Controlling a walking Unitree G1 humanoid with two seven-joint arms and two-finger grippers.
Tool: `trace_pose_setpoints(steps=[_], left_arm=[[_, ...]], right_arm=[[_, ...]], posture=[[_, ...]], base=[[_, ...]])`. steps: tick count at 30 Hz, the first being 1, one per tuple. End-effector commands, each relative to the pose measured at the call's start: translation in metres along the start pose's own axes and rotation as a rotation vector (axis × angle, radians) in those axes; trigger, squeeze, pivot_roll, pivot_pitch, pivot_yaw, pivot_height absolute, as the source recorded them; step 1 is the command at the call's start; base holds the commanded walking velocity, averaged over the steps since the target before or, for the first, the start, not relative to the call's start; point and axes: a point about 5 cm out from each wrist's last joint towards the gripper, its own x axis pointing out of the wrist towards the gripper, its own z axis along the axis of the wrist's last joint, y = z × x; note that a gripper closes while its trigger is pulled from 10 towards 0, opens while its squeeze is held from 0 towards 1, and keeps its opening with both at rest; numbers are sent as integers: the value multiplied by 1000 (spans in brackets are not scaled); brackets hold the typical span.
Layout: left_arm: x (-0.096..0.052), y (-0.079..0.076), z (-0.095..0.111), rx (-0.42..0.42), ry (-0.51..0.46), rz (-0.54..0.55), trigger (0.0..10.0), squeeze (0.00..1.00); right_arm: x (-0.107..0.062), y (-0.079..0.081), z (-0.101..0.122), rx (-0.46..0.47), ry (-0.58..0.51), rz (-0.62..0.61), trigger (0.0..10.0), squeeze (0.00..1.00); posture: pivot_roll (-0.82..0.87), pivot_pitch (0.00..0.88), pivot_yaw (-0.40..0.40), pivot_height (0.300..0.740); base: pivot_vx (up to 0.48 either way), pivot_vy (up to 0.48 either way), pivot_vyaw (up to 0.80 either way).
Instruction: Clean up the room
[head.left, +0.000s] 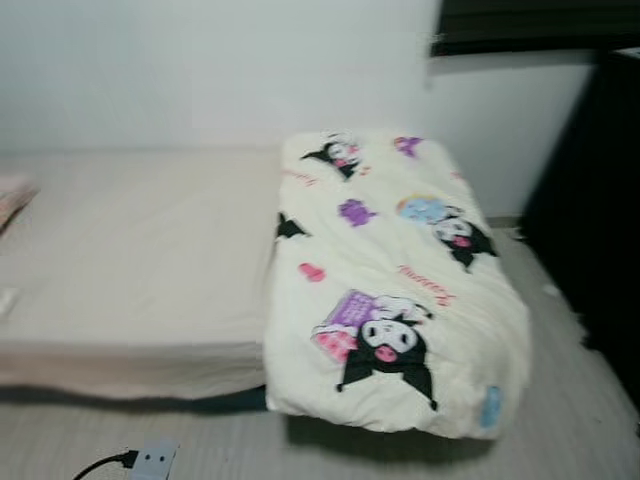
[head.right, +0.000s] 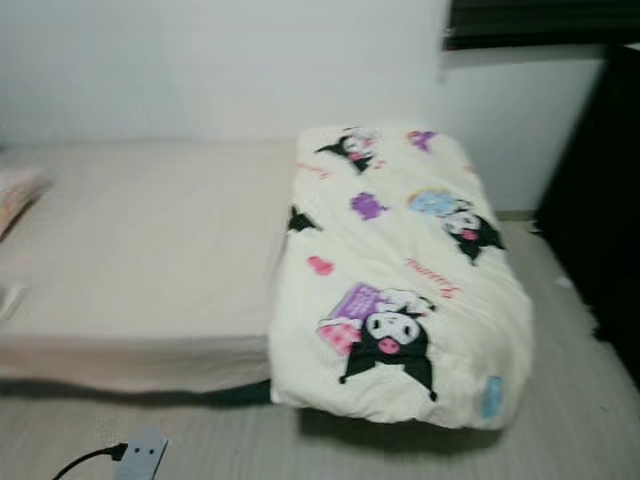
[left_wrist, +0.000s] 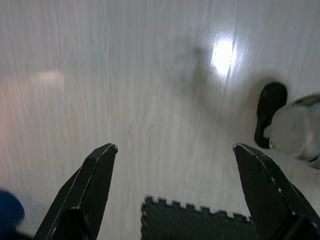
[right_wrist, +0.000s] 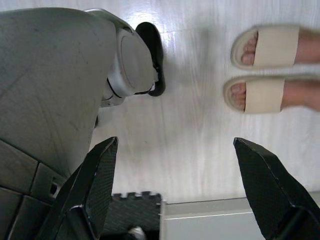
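A cream quilt (head.left: 395, 285) printed with cartoon characters lies folded across the right end of a low bed (head.left: 140, 260), its near edge hanging over the bed's front. The rest of the mattress is beige sheet with a patterned cloth and a small white item at its left edge. My left gripper (left_wrist: 175, 150) hangs open above pale floor, nothing between its fingers. My right gripper (right_wrist: 175, 145) also hangs open beside my own leg (right_wrist: 50, 85), pointing down at the floor.
A white power strip (head.left: 152, 461) with a black cord lies on the floor before the bed. Dark furniture (head.left: 590, 200) stands at the right. A person's feet in beige sandals (right_wrist: 265, 70) stand close at my right side. A dark foam mat (left_wrist: 195, 220) lies on the floor.
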Motion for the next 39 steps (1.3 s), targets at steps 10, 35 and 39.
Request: trace_pose_setpoints(steps=[10,35,39], left_arm=[[-1,-4,-8,24,43,-12,10000,0],[-1,-3,-9,37,42,-19,10000,0],[0,-3,-4,40,30,-21,10000,0]], right_arm=[[5,55,0,-33,-5,145,10000,0],[6,44,-2,-57,19,27,10000,0],[6,45,-1,-68,19,22,10000,0]], posture=[[-68,72,78,740],[-67,56,69,740],[-69,49,68,740]], base=[[-459,0,788],[-38,0,158],[0,0,0]])
